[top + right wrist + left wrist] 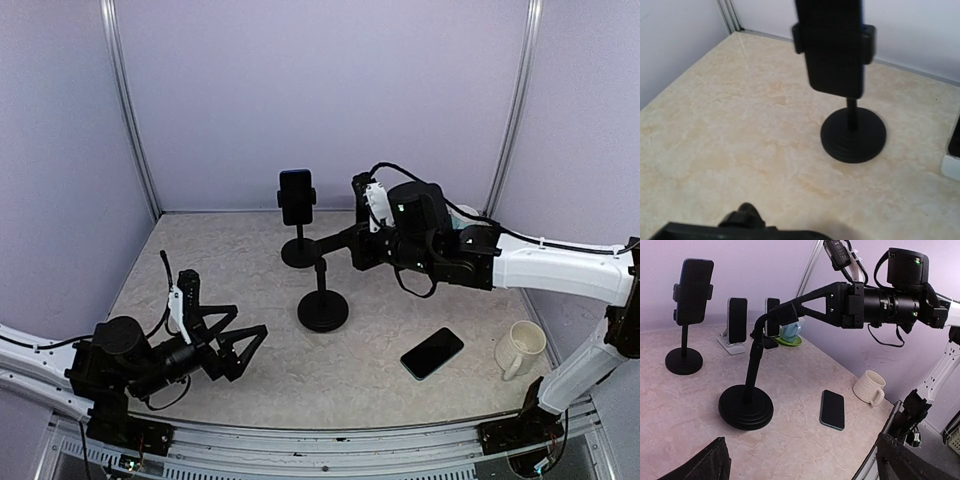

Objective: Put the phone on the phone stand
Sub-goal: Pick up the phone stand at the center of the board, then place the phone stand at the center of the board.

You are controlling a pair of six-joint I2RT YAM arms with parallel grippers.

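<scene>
The phone (432, 352) lies flat, dark screen up, toward the near right corner of the worktop (220, 270), a glossy black slab with rounded corners. Just beside it, against the right edge, stands a cream mug (520, 348), glazed, its handle turned to the near edge.

The empty stand (322, 308) sits near the middle of the worktop: a matte black round base with stepped rings, a thin pole and a bent neck. The right gripper (325, 257) is pressed together on the top of that neck, and the right arm stretches in from the right edge above the ground between stand and phone.

Behind it, at the middle of the back edge, a second black stand (300, 250) of the same shape carries a dark phone (296, 196) upright in its clamp. The left wrist view shows more toward the back right corner: a small white stand (729, 344) with a phone (737, 320) propped on it, another upright phone (772, 315) partly hidden behind the right fingers, and a light blue mug on a green dish-like thing (790, 340) too small to make out.

That makes four phones, two black stands, one white stand and two mugs.

The left gripper (251, 321) hovers low by the near left corner, its black fingers (705, 467) spread wide and holding nothing. The worktop is smooth, beige and marbled.
</scene>
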